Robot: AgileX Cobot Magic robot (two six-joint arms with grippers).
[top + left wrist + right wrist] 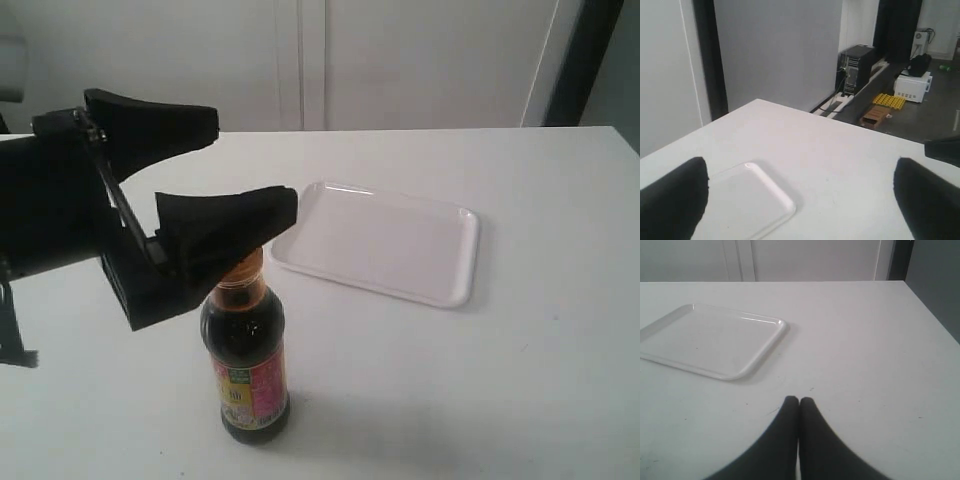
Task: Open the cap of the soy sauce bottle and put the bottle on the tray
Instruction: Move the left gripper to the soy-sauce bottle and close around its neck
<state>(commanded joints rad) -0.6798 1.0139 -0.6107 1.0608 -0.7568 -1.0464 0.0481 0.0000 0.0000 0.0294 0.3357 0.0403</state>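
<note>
The soy sauce bottle (245,350) stands upright on the white table, dark liquid inside and a pink, yellow and green label low on it. Its orange-brown cap (243,270) shows just under the lower finger (230,225) of my left gripper (255,165), which is open wide; I cannot tell whether they touch. The white tray (385,240) lies empty behind and right of the bottle. In the left wrist view the gripper (800,170) holds nothing, the tray (740,200) shows between its fingers, and the bottle is out of view. My right gripper (799,401) is shut on nothing, away from the tray (705,340).
The white table (520,380) reaches a back edge against a pale wall. Past the table's far edge in the left wrist view is a floor with a computer tower (857,67) and boxes (890,100). The right arm does not show in the exterior view.
</note>
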